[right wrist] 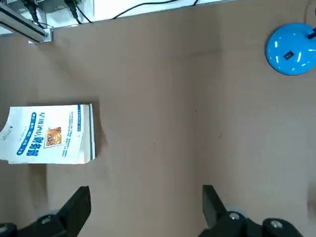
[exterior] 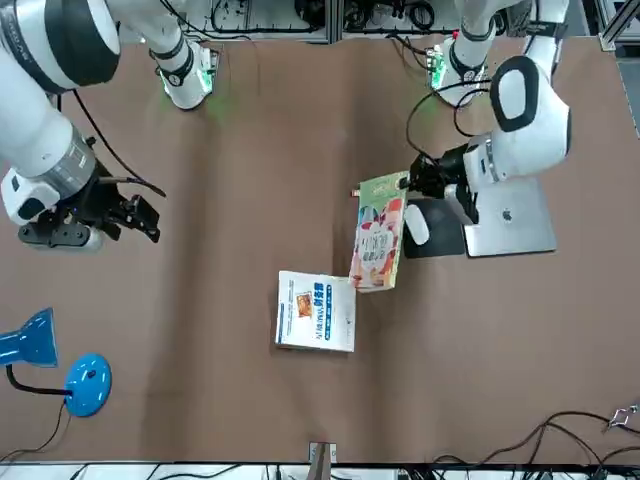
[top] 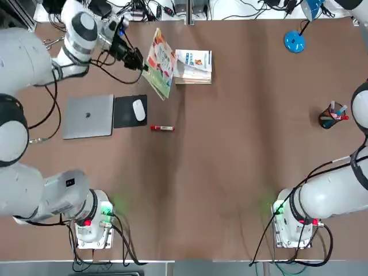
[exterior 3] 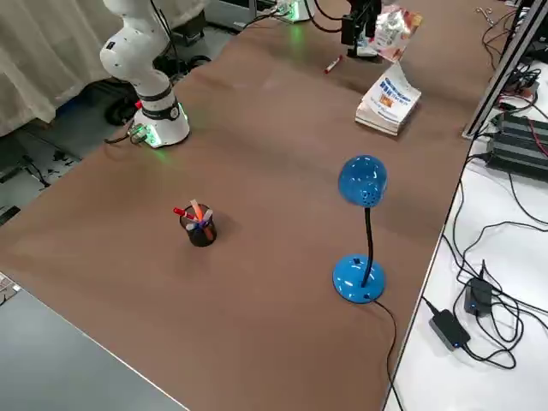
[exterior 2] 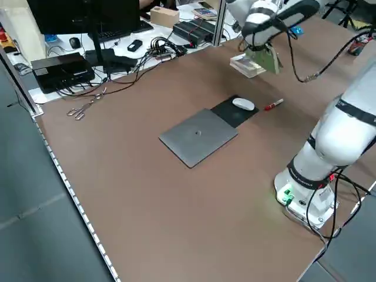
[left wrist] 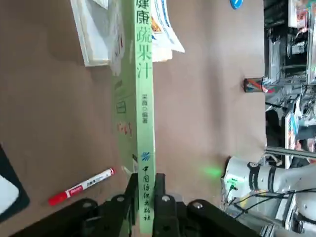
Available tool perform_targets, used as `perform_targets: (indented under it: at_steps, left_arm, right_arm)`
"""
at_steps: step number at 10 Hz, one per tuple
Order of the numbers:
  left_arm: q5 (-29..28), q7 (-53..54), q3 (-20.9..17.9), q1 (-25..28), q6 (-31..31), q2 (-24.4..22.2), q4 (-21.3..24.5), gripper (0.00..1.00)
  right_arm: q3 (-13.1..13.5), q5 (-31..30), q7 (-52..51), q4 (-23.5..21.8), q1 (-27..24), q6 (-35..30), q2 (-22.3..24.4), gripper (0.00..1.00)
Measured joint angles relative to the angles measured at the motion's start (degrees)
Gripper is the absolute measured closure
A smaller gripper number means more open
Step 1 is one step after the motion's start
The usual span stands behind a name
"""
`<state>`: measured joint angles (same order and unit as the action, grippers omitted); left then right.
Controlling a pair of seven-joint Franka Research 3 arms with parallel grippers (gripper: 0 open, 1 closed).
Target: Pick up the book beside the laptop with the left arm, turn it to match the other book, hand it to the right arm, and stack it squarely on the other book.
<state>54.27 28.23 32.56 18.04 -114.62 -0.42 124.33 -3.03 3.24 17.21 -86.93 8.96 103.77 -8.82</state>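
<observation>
Left gripper [top: 140, 63] pinches the thin green-and-orange illustrated book [top: 160, 62] by its spine, airborne, on edge beside the thick white-covered book [top: 194, 66], probably for reorienting. Right gripper [exterior: 135, 218] hangs wide open, empty, well apart, seemingly awaiting the handover.

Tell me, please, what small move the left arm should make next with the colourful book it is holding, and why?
Probably carry the green-spined colourful book toward the table's middle for the handover. The left gripper pinches it by the spine, lifted clear of the table, beside the white-covered book. The right gripper hangs open far across the table, so the gap probably needs closing first.
</observation>
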Motion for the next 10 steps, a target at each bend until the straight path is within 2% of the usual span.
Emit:
perform_targets:
  at_steps: [2,4,5,7,8,10]
  left_arm:
    - [-4.21,-1.45,-0.04,1.7,5.99,2.15,-5.28,0.85]
    - [-10.52,-1.59,-0.06,3.14,12.29,2.29,-10.22,0.85]
    - [-12.82,-1.74,-0.08,3.51,13.79,2.28,-12.77,0.85]
    - [-13.79,-0.92,0.0,3.62,14.28,3.01,-15.72,0.85]
    - [-14.62,0.35,0.1,3.48,14.3,5.45,-18.14,0.85]
    - [-18.62,1.7,0.2,1.85,14.44,14.14,-25.98,0.85]
  right_arm:
    - [0.32,0.05,0.05,0.08,-0.42,1.96,-0.45,0.0]
    - [0.69,0.05,0.05,0.12,-1.02,2.31,-0.57,0.0]
    - [0.73,0.05,0.05,0.11,-1.13,2.47,-0.66,0.0]
    - [0.77,0.02,0.05,0.11,-1.28,2.53,-0.76,0.0]
    - [0.8,0.02,0.05,0.1,-1.72,2.45,-0.8,0.0]
    - [0.89,0.0,-0.02,-0.01,-2.73,-0.6,-0.88,0.0]
